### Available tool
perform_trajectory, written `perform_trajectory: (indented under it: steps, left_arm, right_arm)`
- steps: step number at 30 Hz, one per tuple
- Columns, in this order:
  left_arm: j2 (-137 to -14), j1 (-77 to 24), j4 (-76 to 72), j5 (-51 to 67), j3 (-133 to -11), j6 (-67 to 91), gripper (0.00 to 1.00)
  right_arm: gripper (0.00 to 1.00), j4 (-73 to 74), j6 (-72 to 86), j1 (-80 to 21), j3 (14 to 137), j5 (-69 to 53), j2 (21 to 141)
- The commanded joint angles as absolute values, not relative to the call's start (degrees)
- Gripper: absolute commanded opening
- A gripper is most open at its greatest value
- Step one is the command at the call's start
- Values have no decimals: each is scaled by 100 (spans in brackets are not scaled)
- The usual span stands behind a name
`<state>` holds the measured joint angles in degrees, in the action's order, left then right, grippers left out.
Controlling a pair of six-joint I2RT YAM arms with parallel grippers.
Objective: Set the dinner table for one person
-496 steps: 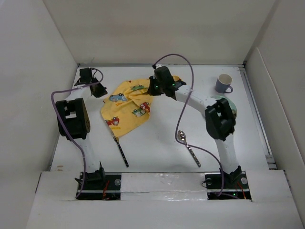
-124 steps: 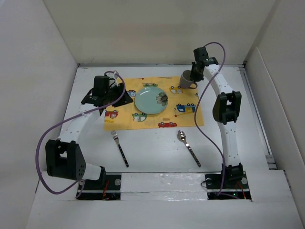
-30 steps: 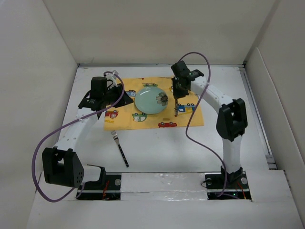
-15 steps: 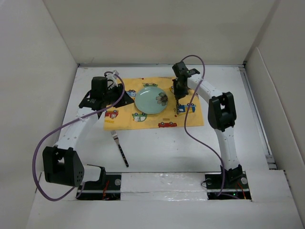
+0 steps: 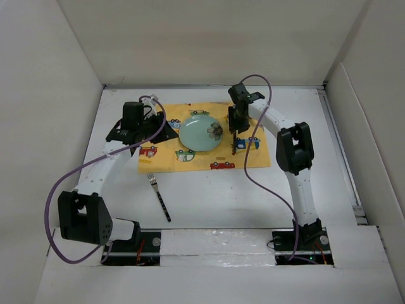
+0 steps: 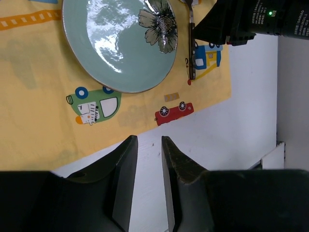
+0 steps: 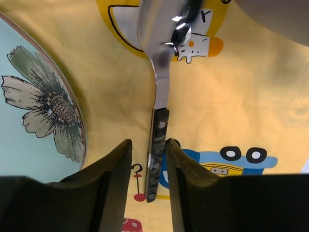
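Note:
On the white dinner table (image 5: 209, 196) lies a yellow car-print cloth (image 5: 164, 161) with a teal flowered plate (image 5: 197, 134) in its middle. A spoon (image 7: 161, 87) lies flat on the cloth just right of the plate, bowl away from me; only its handle (image 5: 233, 147) shows from above. My right gripper (image 7: 147, 144) hovers low over it, open, one jaw on each side of the dark handle with a gap on the left. My left gripper (image 6: 148, 140) hangs over the cloth's left end (image 5: 142, 132), jaws narrowly open and nothing between them.
A fork (image 5: 159, 197) lies on the bare table in front of the cloth's left corner. White walls close in the table on three sides. A grey rounded shape (image 7: 275, 14) past the spoon's bowl may be a cup. The right arm's cable loops over the cloth's right end.
The right jaws have parted from the spoon's handle, and the spoon now rests on the cloth. The left jaws have widened a little; that arm has risen and moved sideways.

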<state>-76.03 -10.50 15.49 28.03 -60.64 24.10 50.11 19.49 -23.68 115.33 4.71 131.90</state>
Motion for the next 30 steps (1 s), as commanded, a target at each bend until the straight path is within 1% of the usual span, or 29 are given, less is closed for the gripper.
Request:
perform_trajectory:
  steps: [1,2,3,4,5,6,7,8,9,11,12,13,15,16,17,18,19,20,22,23,24,25,28,30]
  left_arm:
    - [-7436,-1072,1661,2777,-6433,2408,24]
    - [-7409,-1072,1687,2743,-6538,2408,24]
    - [-7383,-1072,1731,2742,-6600,2417,24]
    - [-7305,-1072,1766,2725,-6670,2469,18]
    - [-7243,-1072,1819,2707,-6793,2513,13]
    - [-7164,-1072,1811,2716,-6837,2575,8]
    - [-7006,-1072,1802,2698,-6907,2645,0]
    - [-6909,-1072,1810,2637,-7004,2820,0]
    - [-6804,-1072,1793,2611,-7040,2926,0]
    - [-6461,-1072,1880,2471,-7180,3232,0]
    - [-6364,-1072,1942,2409,-7207,3339,0]
    - [-6094,-1072,2029,2356,-7207,3488,0]
    - [-5784,-1124,2109,2198,-7163,3743,9]
    - [-5540,-1125,2362,2067,-7207,3770,16]
    - [-5407,-1125,2477,1848,-7303,3797,20]
    - [-5283,-1125,2583,1776,-7356,3866,24]
    - [-5047,-1125,2749,1688,-7426,3893,31]
    - [-4949,-1125,2855,1566,-7618,3911,34]
    - [-4739,-1125,3232,1468,-7839,3937,41]
    - [-4711,-1125,3513,1433,-8240,3920,44]
    - [-4711,-1125,3516,1433,-8244,3920,44]
    - [-4728,-1125,3811,1467,-8418,3842,45]
    - [-4860,-1125,4339,1521,-8999,3622,45]
    - [-4930,-1125,4482,1591,-9254,3516,46]
  right_arm:
    - [42,5045,1942,-2408,11549,510,12500]
    - [42,5045,1942,-2408,11488,518,12376]
    - [38,5010,1942,-2408,11409,510,12236]
    - [30,4836,1942,-2478,11269,475,12043]
    - [11,4643,1968,-2609,11050,248,11580]
    - [2,4414,1986,-2697,10491,98,11314]
    - [0,3890,2039,-2820,10172,-147,11059]
    - [0,3598,2117,-3169,9830,-245,10613]
    - [0,3351,2301,-3390,9226,-350,10426]
    - [0,2718,2478,-3873,8739,-256,10100]
    - [0,2516,2661,-4381,8536,-237,10064]
    - [0,2148,2741,-4629,8247,-176,10063]
    - [17,1917,2952,-5226,8165,-36,10238]
    - [28,1829,2953,-5386,8313,-61,10370]
    - [44,1872,2944,-5544,8471,-70,10528]
    - [48,1933,2875,-5877,8647,-36,10843]
    - [51,2021,2813,-6045,8822,-35,11011]
    - [56,2056,2743,-6203,9164,148,11178]
    - [56,2318,2558,-6607,9543,587,11695]
    - [59,2547,2532,-6766,10076,867,12055]
    - [59,2549,2531,-6768,10081,870,12059]
    - [59,2784,2531,-6820,10238,931,12346]
    - [58,2848,2558,-6952,10441,1098,12655]
    - [56,3057,2584,-7005,10555,1309,12902]
